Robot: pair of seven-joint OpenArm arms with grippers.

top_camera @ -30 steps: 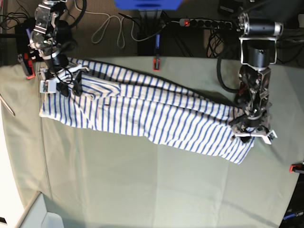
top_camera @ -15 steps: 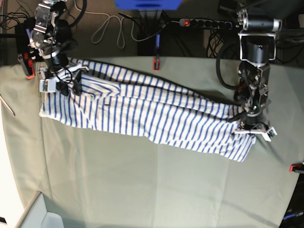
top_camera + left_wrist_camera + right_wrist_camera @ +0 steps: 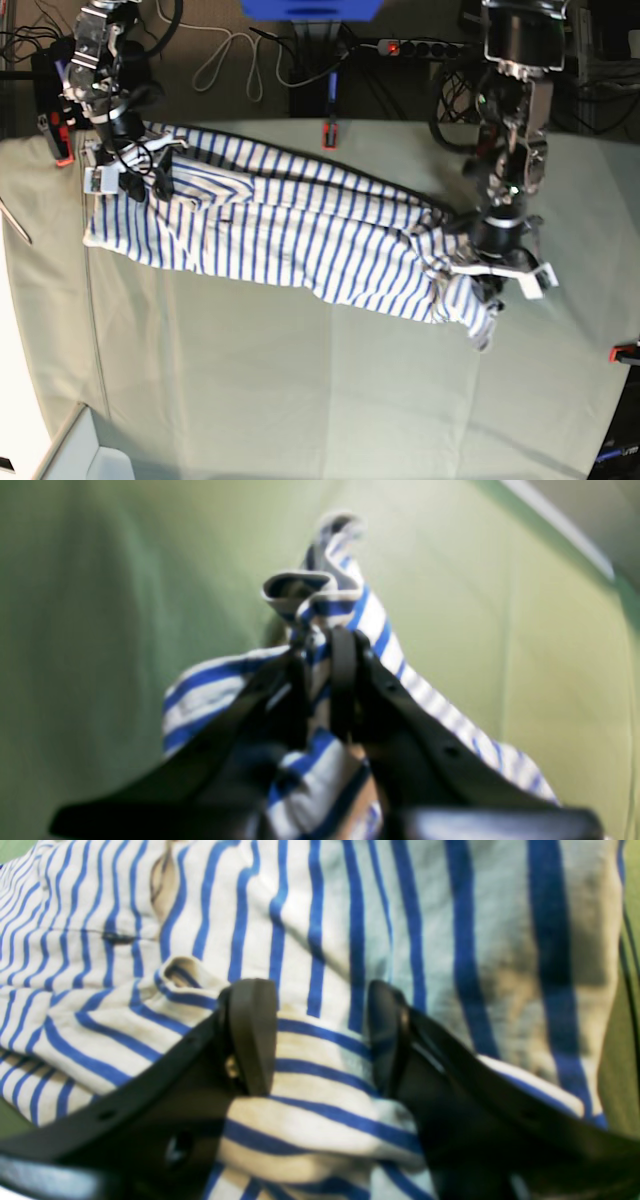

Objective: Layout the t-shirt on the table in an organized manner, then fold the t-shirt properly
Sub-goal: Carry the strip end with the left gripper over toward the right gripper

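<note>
The t-shirt [image 3: 300, 235] lies stretched slantwise across the desk [image 3: 300, 400], one end bunched and lifted. The left gripper [image 3: 320, 680] has its jaws pinched tight on that lifted end. The right gripper [image 3: 322, 1035], jaws wide, straddles a fold at the other end.

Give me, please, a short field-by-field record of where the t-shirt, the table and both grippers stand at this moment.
t-shirt: stretched in a long diagonal band across the table, one end bunched and lifted
table: pale green cloth, red clamp at the far edge
left gripper: shut on a pinch of striped fabric, raised above the cloth
right gripper: jaws apart, a fold of fabric between them, resting on the shirt's other end
fold state: laid out and folded lengthwise
</note>
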